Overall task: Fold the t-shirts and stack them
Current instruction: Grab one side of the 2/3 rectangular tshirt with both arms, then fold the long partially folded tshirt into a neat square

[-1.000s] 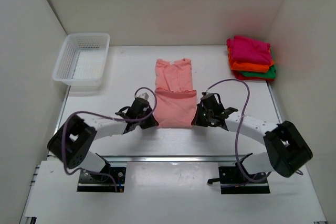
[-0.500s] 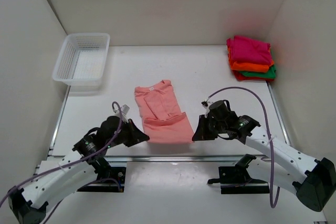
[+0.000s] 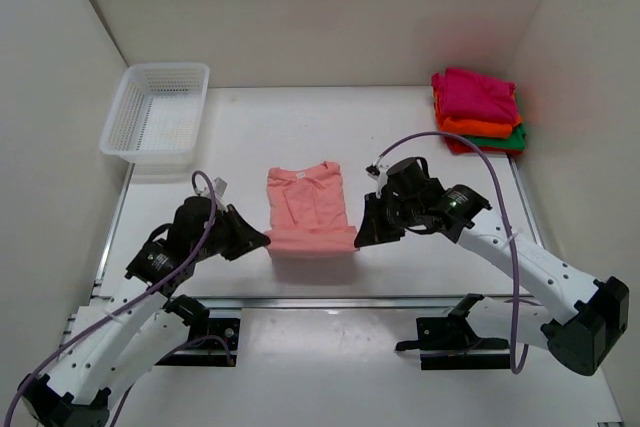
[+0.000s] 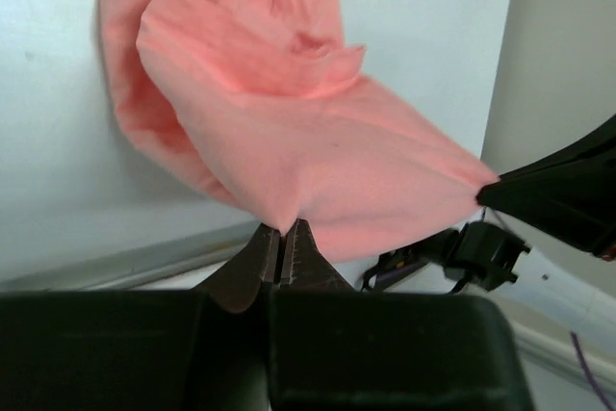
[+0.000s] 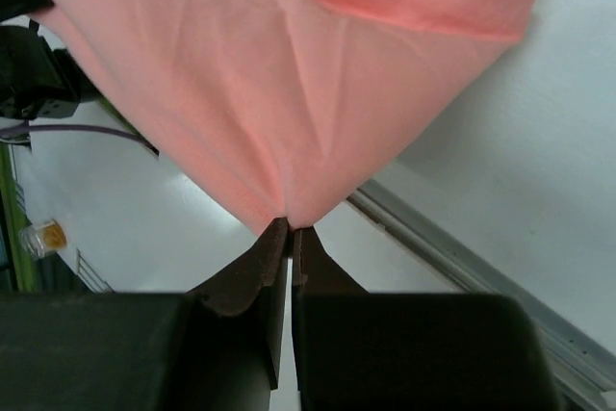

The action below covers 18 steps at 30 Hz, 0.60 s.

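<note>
fold step | I am clamping left pincer [image 3: 264,243] and right pincer [image 3: 360,239] on corners of salmon-pink t-shirt [image 3: 308,209] | aiming for taut, level hem

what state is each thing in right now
pink shirt: partly folded, near edge held up by both tools
left tool: shut on the pink shirt's near left corner
right tool: shut on its near right corner
shirt stack: folded, piled, magenta on top
basket: upright, far left
</note>
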{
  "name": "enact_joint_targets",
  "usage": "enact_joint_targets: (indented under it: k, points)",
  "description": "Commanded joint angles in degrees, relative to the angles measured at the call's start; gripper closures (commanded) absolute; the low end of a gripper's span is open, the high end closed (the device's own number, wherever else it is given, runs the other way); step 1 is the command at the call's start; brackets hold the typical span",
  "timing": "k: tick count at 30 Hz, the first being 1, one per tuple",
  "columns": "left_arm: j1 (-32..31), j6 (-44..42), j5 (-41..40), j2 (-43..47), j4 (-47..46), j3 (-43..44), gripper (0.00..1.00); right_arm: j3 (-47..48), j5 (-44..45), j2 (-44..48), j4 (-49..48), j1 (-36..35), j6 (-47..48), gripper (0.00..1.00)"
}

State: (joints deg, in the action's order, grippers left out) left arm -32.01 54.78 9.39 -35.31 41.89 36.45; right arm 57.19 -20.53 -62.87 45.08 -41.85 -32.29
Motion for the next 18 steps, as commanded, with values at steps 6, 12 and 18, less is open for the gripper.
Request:
enact_joint_targets:
  k: [6,12,18]
  points:
    - [6.17,-7.05,0.63,-9.15,-5.58,9.69,1.0,6.87,-3.54,-6.02,-0.34,9.31,9.78,1.0]
    - [11.7,-10.65,2.13,-16.09,-10.25,11.71,1.0,12.33,-6.88,-13.41,-2.36,15.47,15.33,1.0]
    - [15.57,-12.33,1.25,-23.38,-18.93,11.02,1.0,16.89,-8.47,-21.48,-7.11,19.51,17.96,1.0]
